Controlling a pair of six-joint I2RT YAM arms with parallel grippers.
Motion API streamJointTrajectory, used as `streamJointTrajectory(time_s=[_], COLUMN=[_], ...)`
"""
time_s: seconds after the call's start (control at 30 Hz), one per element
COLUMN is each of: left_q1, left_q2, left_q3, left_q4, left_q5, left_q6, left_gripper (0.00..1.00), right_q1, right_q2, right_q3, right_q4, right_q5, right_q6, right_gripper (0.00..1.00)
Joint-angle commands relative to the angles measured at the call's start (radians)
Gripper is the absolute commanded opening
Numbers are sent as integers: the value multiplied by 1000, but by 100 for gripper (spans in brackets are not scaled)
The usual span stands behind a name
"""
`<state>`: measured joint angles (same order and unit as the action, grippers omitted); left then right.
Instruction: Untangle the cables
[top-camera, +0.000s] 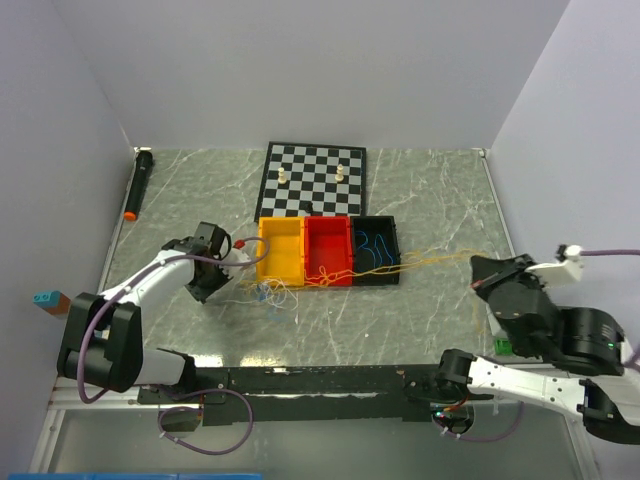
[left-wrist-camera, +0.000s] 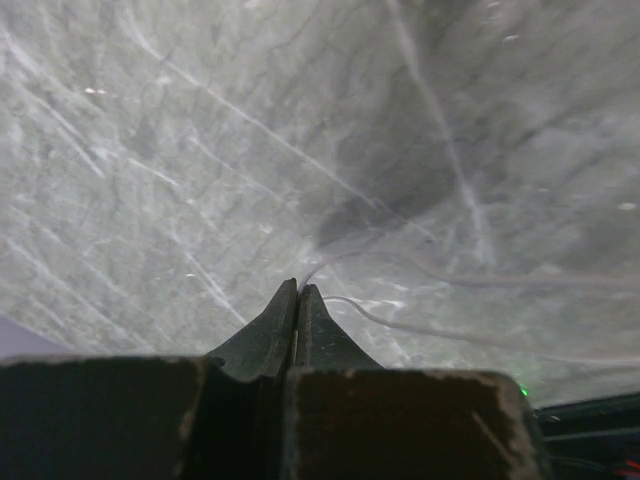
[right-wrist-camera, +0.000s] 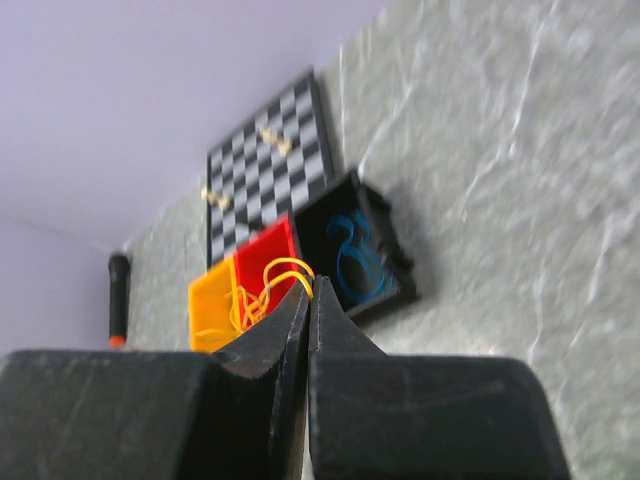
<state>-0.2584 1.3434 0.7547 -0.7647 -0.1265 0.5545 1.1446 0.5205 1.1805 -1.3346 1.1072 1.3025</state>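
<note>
Left end effector (left-wrist-camera: 298, 290) low; right end effector (right-wrist-camera: 308, 285) holds orange cable (right-wrist-camera: 283, 263).

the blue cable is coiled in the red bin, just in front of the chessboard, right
No. The blue cable lies in the black bin, not the red bin beside it. The top external view shows this, and the right wrist view agrees. It does sit just in front of the chessboard.

Quantities on the worktop (top-camera: 420, 330):
- Bins: three. One yellow bin (top-camera: 282, 245), one red bin (top-camera: 328, 238), one black bin (top-camera: 374, 219).
- Chessboard (top-camera: 312, 198): one.
- Chess pieces (top-camera: 283, 177) (top-camera: 339, 173): two.
- Black cylinder with orange tip (top-camera: 138, 185): one.
- Cables: three colours. These are the blue cable (top-camera: 372, 243), orange-yellow cable (top-camera: 430, 262) and whitish cable (left-wrist-camera: 400, 315). The strand count per colour is indeterminate.
</note>
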Motion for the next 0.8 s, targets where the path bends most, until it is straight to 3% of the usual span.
streamJointTrajectory(time_s=[0.0, 0.23, 0.37, 0.47, 0.5, 0.53, 0.6, 0.63, 0.77], left_q1=[10, 21, 22, 22, 22, 22, 21, 19, 8], left_q2=[0, -4, 2, -1, 0, 2, 5, 5, -10], left_q3=[-38, -106, -117, -75, -40, -3, 101, 148, 332], left_q4=[65, 130, 151, 124, 99, 67, -10, -51, -189], left_q5=[-114, -170, -197, -151, -115, -73, 49, 104, 296], left_q6=[50, 82, 93, 73, 59, 42, 7, -7, -30], left_gripper=[1, 1, 1, 1, 1, 1, 5, 8, 21], right_q1=[-20, -22, -20, -20, -20, -20, -20, -20, -20], right_q2=[-34, -115, -224, -287, -280, -258, -174, -136, -21], right_q3=[122, 185, 73, -49, -74, -74, 2, 28, 32], right_q4=[-221, 44, 575, 897, 925, 861, 525, 411, 421], right_q5=[203, 321, 370, 304, 295, 263, 174, 163, 68], right_q6=[-167, -552, -1076, -1329, -1348, -1233, -893, -822, -801], right_gripper=[0, 0, 0, 0, 0, 0, 0, 0, 0])
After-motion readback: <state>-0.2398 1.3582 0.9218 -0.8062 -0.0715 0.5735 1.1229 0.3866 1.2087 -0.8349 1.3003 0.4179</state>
